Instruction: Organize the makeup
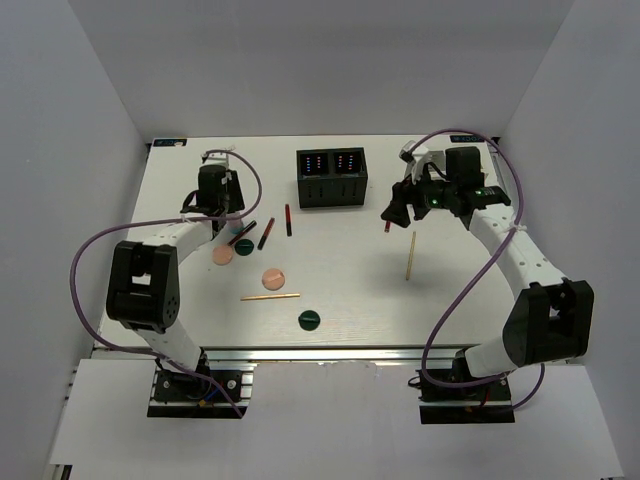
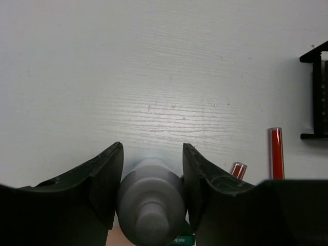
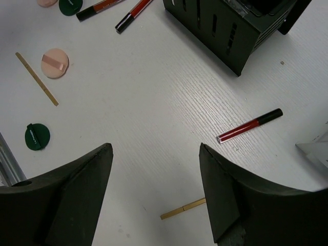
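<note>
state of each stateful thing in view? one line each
Left fingers: closing on the bottle.
Bottle: between the left fingers.
Right fingers: open, empty.
Box: upright, top open.
Pencil: capped, lying loose on the table.
Pink disc: flat, loose.

free lanes and blockers around the fingers

ahead of the left fingers (image 2: 97,189) the table (image 2: 154,61) is bare, but a bottle (image 2: 151,202) fills their gap. a red pencil (image 2: 275,154) and the black box (image 2: 318,97) stand to their right. the right fingers (image 3: 77,195) are spread over bare table, with a tan stick (image 3: 183,208) under the gap and a red-and-black pencil (image 3: 249,125) ahead-right, before the box.
</note>
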You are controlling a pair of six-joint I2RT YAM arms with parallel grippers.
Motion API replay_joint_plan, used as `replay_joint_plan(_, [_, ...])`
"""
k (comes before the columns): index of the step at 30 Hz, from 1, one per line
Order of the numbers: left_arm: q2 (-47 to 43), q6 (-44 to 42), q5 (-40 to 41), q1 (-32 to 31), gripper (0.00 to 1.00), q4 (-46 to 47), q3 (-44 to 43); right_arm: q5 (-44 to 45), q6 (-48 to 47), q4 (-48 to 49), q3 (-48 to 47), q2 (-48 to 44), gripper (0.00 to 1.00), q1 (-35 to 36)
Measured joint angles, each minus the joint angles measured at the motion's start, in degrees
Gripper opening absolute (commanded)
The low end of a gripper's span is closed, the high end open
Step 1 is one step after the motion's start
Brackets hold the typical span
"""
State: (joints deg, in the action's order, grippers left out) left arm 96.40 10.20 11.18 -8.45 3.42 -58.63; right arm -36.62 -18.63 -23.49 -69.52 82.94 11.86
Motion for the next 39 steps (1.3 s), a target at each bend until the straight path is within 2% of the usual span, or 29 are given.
replay_joint_plan(2, [0.3,-0.1,-0.3,-0.2,0.40,0.2,-0.5,0.0,0.0,0.0,0.0,-0.2,0.74,-0.3])
replay_joint_plan(4, [0.5,-0.2,-0.7,-0.3,0.31,0.3,-0.6,-0.2,0.0,0.0,0.0,-0.3,0.74,-0.4])
replay_joint_plan(6, [0.5,-0.2,-1.2,-0.3,0.24,0.2,-0.6,-0.4,0.0,0.0,0.0,-0.5,0.74,-0.7])
replay_joint_plan(11, [-0.3,-0.1,-2.0,-0.3,0.13,-0.5,-0.5,-1.1,0.4,0.0,0.0,-0.5,0.74,-1.8])
replay_joint_plan(15, [-2.5,0.7,-2.8,-0.6,0.00,-2.0,-0.9,-1.4,0.5,0.0,0.0,-0.5,0.74,-2.1])
replay_joint_plan(21, [-3.4,3.3,-3.3,-2.8,0.00,-4.7,-10.1,-2.0,0.8,0.0,0.0,-0.5,0.74,-2.4])
replay_joint_plan(27, [-3.0,7.6,-5.9,-8.6,0.00,-3.9,-20.2,-2.6,1.4,0.1,0.2,-0.6,0.74,-2.8])
replay_joint_plan(34, [5.9,9.3,-8.3,-16.6,0.00,-0.8,-34.2,-2.8,1.7,0.0,2.2,-1.9,0.74,-3.3])
replay_joint_plan(39, [13.1,8.3,-7.2,-19.1,0.00,-0.2,-38.6,-3.1,1.7,0.1,2.8,-2.8,0.73,-3.6])
